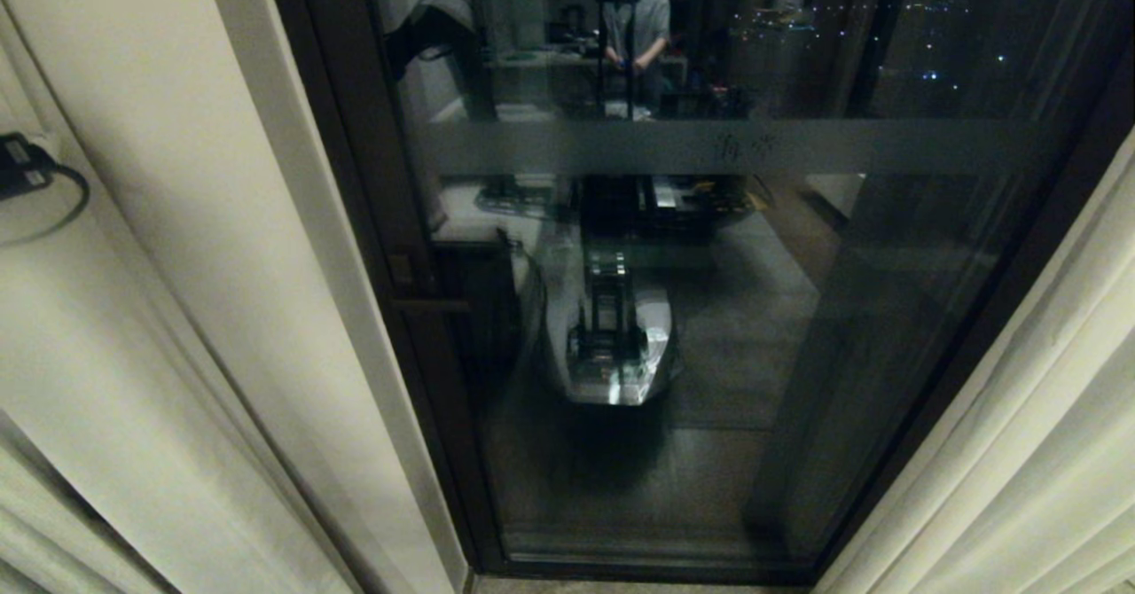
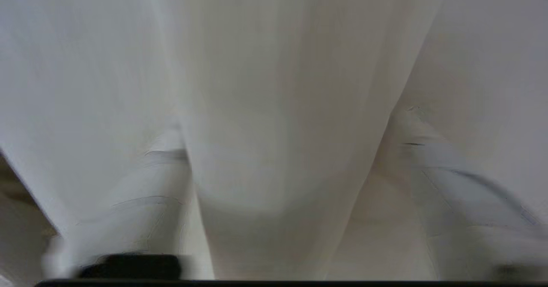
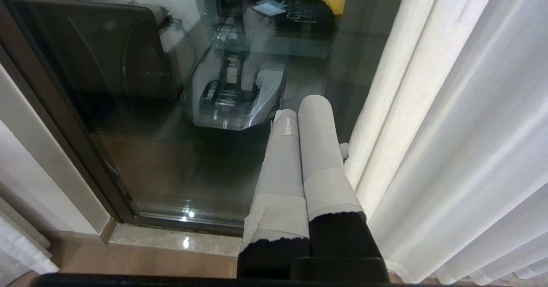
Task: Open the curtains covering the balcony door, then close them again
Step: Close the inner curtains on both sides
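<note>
The left claw [image 2: 282, 158] stands spread, a fold of the curtains [image 2: 274, 85] between its fingers [image 2: 158, 184]. The right claw [image 3: 299, 120], pressed together, points at the balcony door [image 3: 150, 150].

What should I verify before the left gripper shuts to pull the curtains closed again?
1. Balcony door uncovered: ok, the curtains hang at both sides.
2. Left gripper open: ok, fingers stand apart.
3. Fabric between the fingers: ok, a pleat of the left curtain runs between them.
4. Grip on that pleat: not ok, jaws not yet shut.
5. Right gripper out of the way: ok, shut, low beside the right curtain.
6. Right gripper free of the fabric: ok, no cloth between its fingers.
</note>
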You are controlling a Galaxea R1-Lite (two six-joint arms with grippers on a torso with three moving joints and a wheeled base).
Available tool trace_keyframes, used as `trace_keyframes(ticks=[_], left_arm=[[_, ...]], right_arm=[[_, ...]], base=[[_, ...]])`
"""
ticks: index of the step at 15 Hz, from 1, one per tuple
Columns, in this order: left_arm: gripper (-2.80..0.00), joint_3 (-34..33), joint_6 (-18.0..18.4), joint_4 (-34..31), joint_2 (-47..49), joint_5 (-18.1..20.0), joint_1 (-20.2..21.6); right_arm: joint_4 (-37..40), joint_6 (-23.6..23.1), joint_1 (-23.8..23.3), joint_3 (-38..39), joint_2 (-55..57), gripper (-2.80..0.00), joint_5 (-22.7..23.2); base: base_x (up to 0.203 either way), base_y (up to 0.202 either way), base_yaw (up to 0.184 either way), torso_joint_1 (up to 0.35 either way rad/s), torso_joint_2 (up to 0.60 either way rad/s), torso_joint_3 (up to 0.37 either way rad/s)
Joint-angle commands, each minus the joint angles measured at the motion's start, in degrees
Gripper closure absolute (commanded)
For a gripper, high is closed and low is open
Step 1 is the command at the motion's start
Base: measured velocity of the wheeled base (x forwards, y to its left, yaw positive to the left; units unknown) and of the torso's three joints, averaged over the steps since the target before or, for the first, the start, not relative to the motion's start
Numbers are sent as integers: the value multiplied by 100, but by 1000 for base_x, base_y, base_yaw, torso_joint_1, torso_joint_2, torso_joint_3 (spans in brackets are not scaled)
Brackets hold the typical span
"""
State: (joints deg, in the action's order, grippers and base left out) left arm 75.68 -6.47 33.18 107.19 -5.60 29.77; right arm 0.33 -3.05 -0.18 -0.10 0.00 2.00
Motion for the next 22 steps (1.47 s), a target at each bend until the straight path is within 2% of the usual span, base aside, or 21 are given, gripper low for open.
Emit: trace_keyframes(ticks=[1, 11, 17, 20, 22], left_arm=[[0, -1, -3, 22, 30, -3, -6], [0, -121, -3, 188, -190, 93, 185], [0, -930, -14, 189, -965, 170, 270], [0, -1248, -20, 181, -1387, 742, 266], [0, -1557, -26, 180, -1724, 952, 262]], right_arm=[[2, -3, 1, 1, 0, 0, 2], [2, -3, 1, 1, 0, 0, 2], [2, -3, 1, 1, 0, 0, 2], [2, -3, 1, 1, 0, 0, 2], [2, -3, 1, 1, 0, 0, 2]], base=[[0, 0, 0, 0, 0, 0], [0, 0, 0, 0, 0, 0], [0, 0, 0, 0, 0, 0], [0, 0, 0, 0, 0, 0], [0, 0, 0, 0, 0, 0]])
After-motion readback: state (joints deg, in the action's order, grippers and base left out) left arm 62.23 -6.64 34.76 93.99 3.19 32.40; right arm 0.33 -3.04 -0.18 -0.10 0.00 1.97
